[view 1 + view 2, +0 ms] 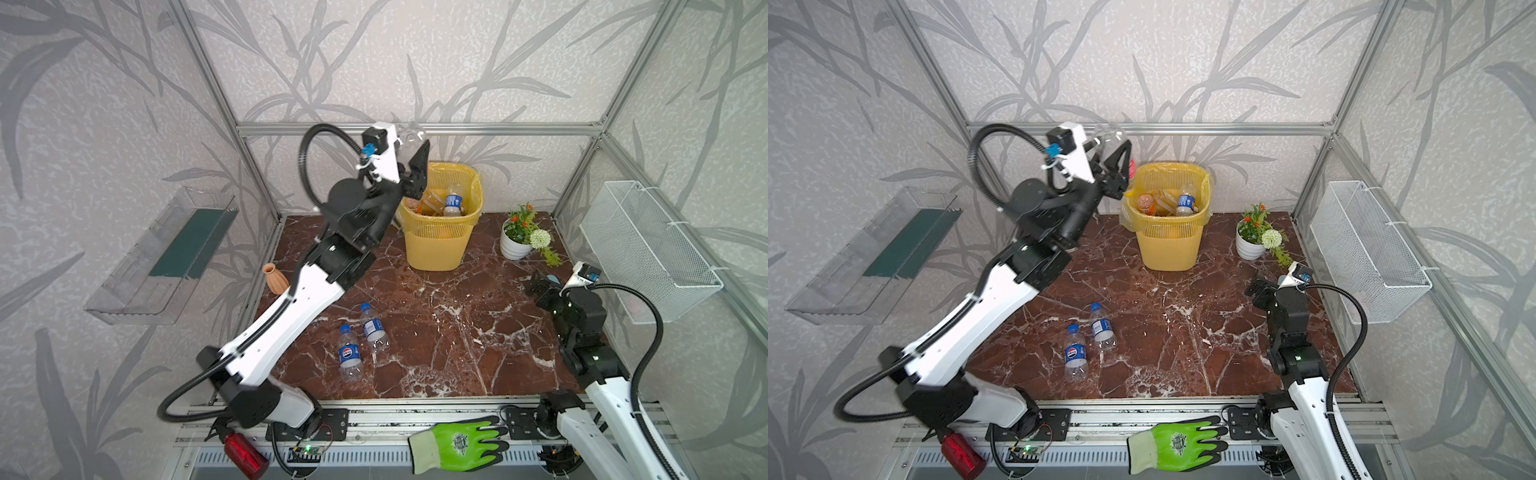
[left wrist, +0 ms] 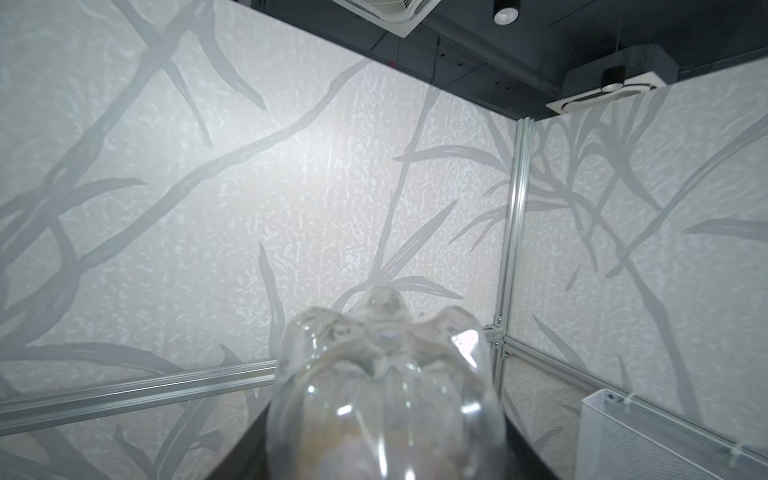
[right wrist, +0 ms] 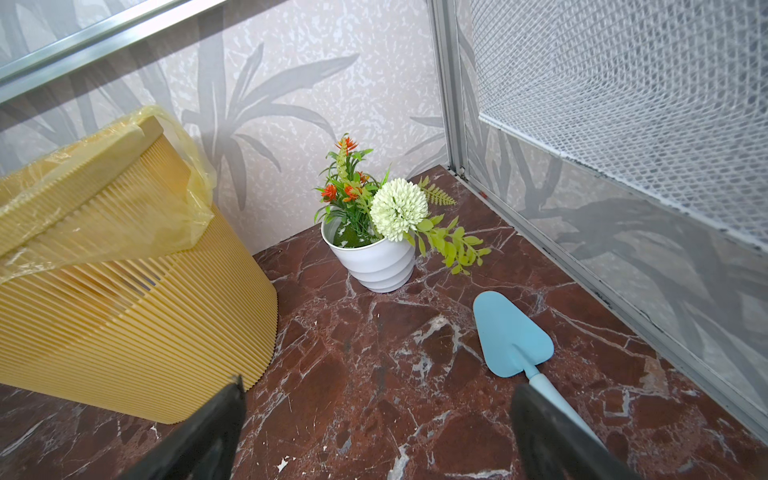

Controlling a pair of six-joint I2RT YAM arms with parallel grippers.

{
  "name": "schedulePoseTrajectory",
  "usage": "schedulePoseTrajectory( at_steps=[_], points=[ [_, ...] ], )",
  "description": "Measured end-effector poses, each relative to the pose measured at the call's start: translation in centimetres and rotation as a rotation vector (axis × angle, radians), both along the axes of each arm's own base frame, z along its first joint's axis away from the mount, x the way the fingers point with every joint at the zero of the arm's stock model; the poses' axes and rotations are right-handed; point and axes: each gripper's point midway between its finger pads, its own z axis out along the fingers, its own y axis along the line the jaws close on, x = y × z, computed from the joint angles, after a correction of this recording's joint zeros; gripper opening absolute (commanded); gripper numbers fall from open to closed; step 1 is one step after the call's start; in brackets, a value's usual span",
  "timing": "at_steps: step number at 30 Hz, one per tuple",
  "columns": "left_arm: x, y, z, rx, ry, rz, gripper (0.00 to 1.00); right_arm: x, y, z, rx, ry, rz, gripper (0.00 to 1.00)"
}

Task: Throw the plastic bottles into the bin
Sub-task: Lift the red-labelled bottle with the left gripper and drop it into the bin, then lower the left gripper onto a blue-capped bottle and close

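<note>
Clear: two bottles (image 1: 350,357) (image 1: 374,330) on marble (image 1: 457,332), one bottle (image 2: 386,395) within left hand (image 1: 1115,147).

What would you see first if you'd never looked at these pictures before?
The white left arm, raised high at the back with a clear bottle between the jaws of the left gripper, right by the rim of the yellow bin. The bin already holds several bottles, and on the red-brown marble table a Pepsi bottle and another blue-capped bottle lie side by side.
</note>
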Motion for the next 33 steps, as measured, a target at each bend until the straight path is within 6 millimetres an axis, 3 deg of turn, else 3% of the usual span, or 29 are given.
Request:
schedulePoseTrajectory(
  at_steps=[3,4,6,8,12,18,20,22,24,26,30,33],
  points=[
    [6.4,-3.7,-6.2,0.059,0.152,-0.026,0.98,-0.4,-0.1,0.5,-0.006,-0.014,0.0,0.99],
    [7.9,-4.4,-8.3,0.079,0.2,-0.028,0.99,-0.6,-0.1,0.6,-0.01,-0.017,0.001,0.99],
    [9.7,-5.3,-12.1,0.114,0.288,-0.032,0.99,-0.9,-0.2,0.6,-0.017,-0.016,0.001,0.99],
    [9.8,-5.9,-14.0,0.149,0.332,-0.054,0.99,-1.1,-0.3,0.6,-0.021,-0.014,-0.001,0.99],
    [6.7,-5.3,-11.3,0.141,0.289,-0.097,0.99,-1.2,-0.3,0.6,-0.022,-0.013,-0.002,0.99],
    [-1.7,0.4,-3.5,0.052,0.128,-0.092,0.99,-0.8,-0.1,-0.1,-0.014,0.01,0.006,0.99],
    [-3.7,2.6,-2.8,0.033,0.113,-0.062,0.99,-0.6,0.0,-0.4,-0.011,0.02,0.011,0.99],
    [-4.8,4.7,-3.9,0.017,0.147,-0.011,0.99,-0.2,0.2,-0.8,-0.004,0.026,0.021,0.99],
    [-5.1,6.2,-6.4,0.011,0.22,0.042,0.99,0.1,0.5,-1.2,0.009,0.033,0.031,0.99],
    [-4.9,7.5,-10.5,0.019,0.333,0.106,0.99,0.5,0.8,-1.6,0.021,0.042,0.042,0.99],
    [-5.4,10.0,-21.8,0.071,0.642,0.236,0.99,1.3,1.2,-2.5,0.04,0.065,0.058,0.99],
    [-7.8,12.1,-29.0,0.097,0.855,0.306,0.97,1.8,1.4,-2.9,0.046,0.072,0.063,0.99]
  ],
)
